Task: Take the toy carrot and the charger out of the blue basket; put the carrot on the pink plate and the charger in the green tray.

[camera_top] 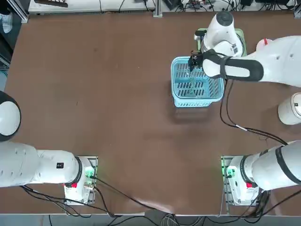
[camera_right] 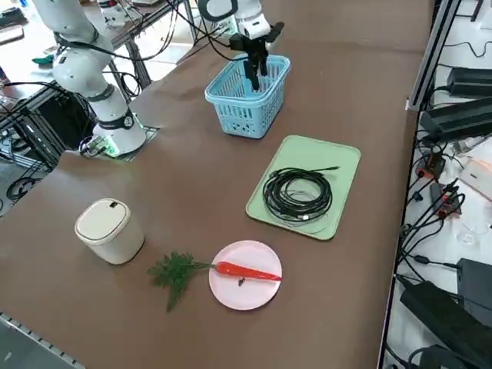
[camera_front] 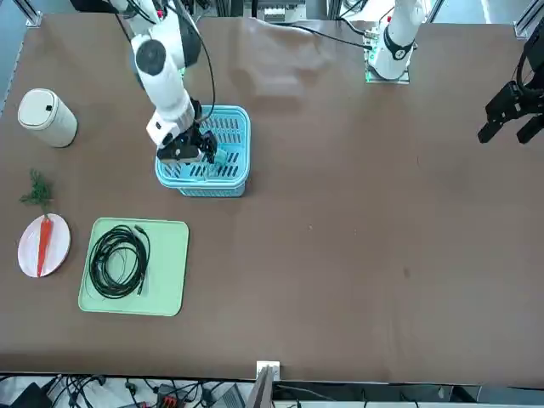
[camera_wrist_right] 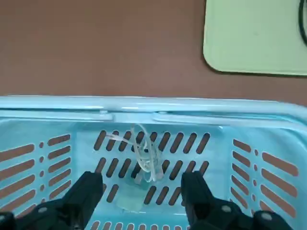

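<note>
Brown counter, carrying blue basket, green tray with coiled black cable on it, pink plate, and white lidded canister. Toy carrot on the pink plate, leafy tuft lying off the rim on the counter. Right gripper lowered inside the blue basket, fingers apart, straddling the charger on the slatted bottom, not touching it.

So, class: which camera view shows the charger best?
The right wrist view: the charger lies on the blue basket floor between the open right gripper fingers, cord looped. In the top view it shows only faintly; in the front and side views the arm and basket hide it.
</note>
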Motion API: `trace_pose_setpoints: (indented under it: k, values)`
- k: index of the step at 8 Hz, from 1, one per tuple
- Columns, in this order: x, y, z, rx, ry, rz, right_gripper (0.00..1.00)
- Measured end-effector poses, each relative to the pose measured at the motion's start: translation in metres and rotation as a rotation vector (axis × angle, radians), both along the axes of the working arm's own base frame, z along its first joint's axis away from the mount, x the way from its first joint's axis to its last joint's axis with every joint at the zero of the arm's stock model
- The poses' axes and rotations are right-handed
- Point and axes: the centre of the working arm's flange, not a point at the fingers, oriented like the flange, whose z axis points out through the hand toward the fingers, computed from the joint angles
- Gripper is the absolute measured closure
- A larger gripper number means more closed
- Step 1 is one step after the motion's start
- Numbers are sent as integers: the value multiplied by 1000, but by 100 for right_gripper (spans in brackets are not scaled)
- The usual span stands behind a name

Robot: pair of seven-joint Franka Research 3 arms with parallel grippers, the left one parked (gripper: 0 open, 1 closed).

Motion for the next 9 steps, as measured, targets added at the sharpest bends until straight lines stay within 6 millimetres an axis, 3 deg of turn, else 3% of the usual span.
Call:
trace_pose_setpoints:
  k: [4,7,9]
  values:
    - [2,2,-5,-25,34,8,0]
    - [5,2,-24,-55,48,33,0]
    - [17,8,-30,-49,51,32,0]
